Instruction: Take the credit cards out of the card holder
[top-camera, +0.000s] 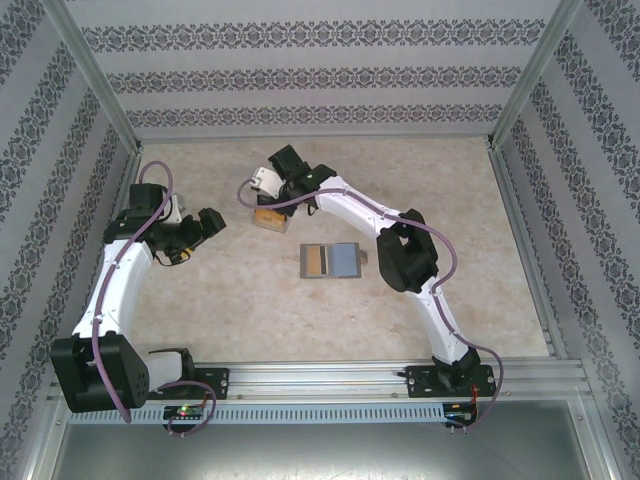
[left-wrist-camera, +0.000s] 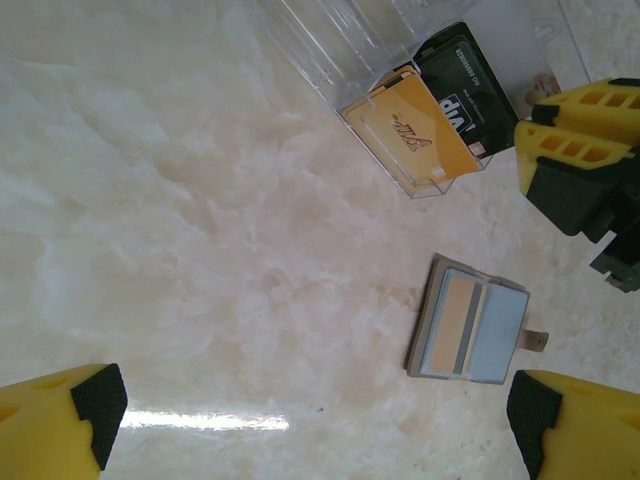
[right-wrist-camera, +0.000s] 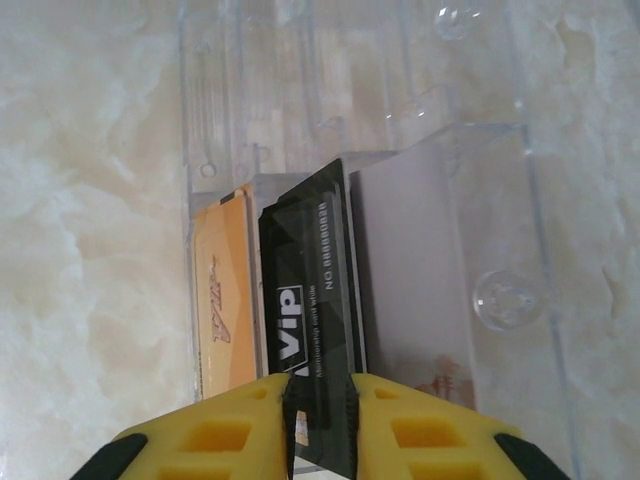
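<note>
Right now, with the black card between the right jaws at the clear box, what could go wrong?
1. The black card stands tilted between the right jaws. If released like this, it may lean on the gold card or catch a wall of the clear box instead of settling.
2. The card holder lies open and loose with a tan striped card inside. Pulling that card out may slide the holder.

A pale marble-patterned tabletop (top-camera: 250, 310) is boxed by walls (top-camera: 300, 80) papered white with grey floral bands. Aluminium posts (top-camera: 95, 75) stand at the corners, and light glares off the surface.
</note>
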